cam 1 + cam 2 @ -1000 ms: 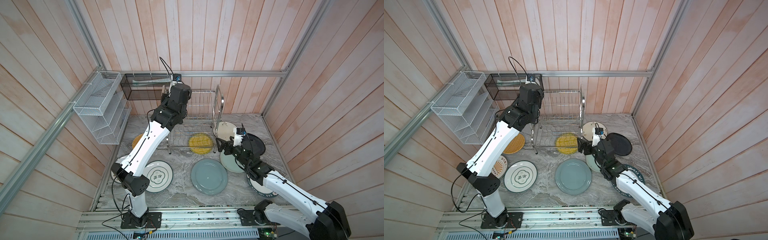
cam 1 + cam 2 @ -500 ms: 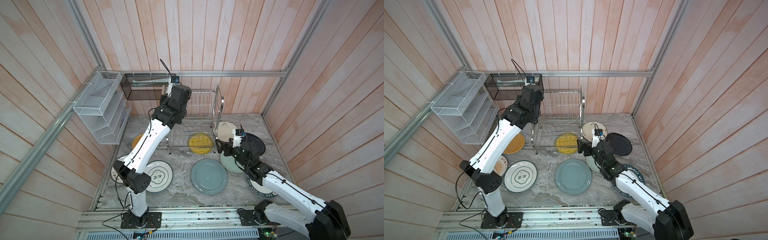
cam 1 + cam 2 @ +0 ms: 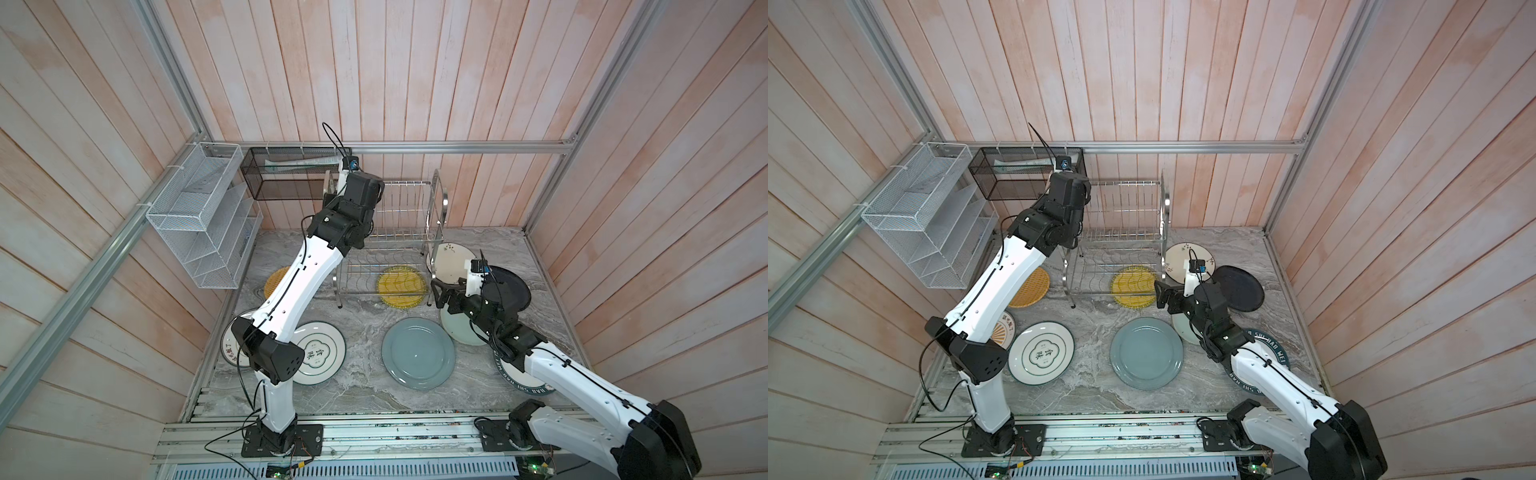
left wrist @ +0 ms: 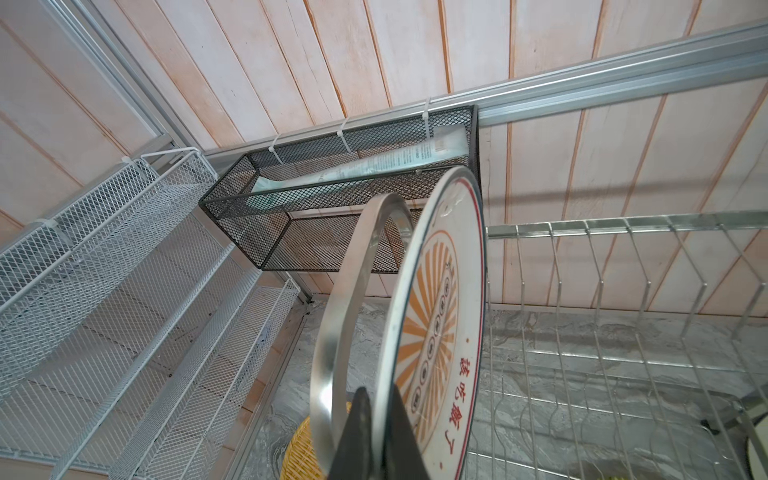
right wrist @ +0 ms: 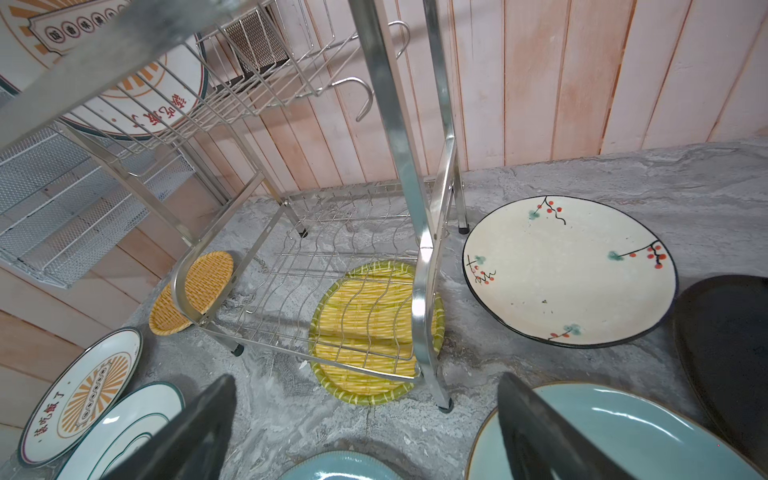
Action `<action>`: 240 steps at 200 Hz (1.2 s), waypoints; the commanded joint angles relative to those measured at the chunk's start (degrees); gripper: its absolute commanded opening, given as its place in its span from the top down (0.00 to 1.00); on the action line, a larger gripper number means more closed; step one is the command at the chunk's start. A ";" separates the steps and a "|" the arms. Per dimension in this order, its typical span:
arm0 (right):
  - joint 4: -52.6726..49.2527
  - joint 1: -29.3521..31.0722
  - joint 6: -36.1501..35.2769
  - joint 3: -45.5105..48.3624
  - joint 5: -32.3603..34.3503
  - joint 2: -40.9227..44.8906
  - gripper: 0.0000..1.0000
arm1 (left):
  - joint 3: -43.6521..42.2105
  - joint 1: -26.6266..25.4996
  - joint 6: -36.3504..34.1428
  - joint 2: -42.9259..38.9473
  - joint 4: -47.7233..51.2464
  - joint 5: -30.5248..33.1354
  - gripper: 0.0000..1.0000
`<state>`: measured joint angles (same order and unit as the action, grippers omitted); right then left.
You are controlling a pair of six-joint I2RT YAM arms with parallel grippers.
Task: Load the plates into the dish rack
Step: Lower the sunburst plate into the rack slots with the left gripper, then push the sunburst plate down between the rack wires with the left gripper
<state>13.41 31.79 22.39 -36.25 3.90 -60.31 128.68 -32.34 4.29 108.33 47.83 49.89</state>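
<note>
Little has shifted since a second ago: I hold the sunburst plate (image 4: 436,332) on edge, pinched in the left gripper (image 4: 376,432), beside the dish rack (image 4: 602,266) arched end for slotting, with the right gripper (image 5: 365,386) spread above the celadon plate (image 5: 623,428).

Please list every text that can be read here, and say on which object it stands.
"該吃飯了", red: gripped sunburst plate; also second sunburst plate on the table.
"食味": quatrefoil plate.
"SHI HAO WEI": teal-rim plate, partly hidden.
Too small to read: packet in black basket.
</note>
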 commanded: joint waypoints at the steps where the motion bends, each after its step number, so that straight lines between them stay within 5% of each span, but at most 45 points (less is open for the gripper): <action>1: 0.12 -0.33 0.03 0.74 -0.47 0.46 0.02 | 0.74 0.48 3.00 0.01 2.67 -2.68 1.00; 61: 0.83 -0.50 0.50 1.09 -1.48 -0.07 0.02 | 5.05 -0.08 4.76 0.60 6.30 -4.70 1.00; 77: 0.89 -0.55 0.39 1.20 -1.44 0.09 0.02 | 5.95 -0.78 4.58 1.08 6.78 -4.45 0.88; 111: 0.62 -0.87 0.27 1.66 -1.52 0.45 0.02 | 7.26 -2.42 3.75 1.96 6.43 -3.68 0.82; 240: -0.31 -2.17 0.56 1.53 -2.40 2.14 0.02 | 8.46 -2.25 2.21 0.42 7.23 -1.42 0.76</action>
<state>13.39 29.85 22.50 -34.74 2.57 -58.92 137.29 -35.03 7.09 110.96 54.70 47.40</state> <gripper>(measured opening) 0.978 0.244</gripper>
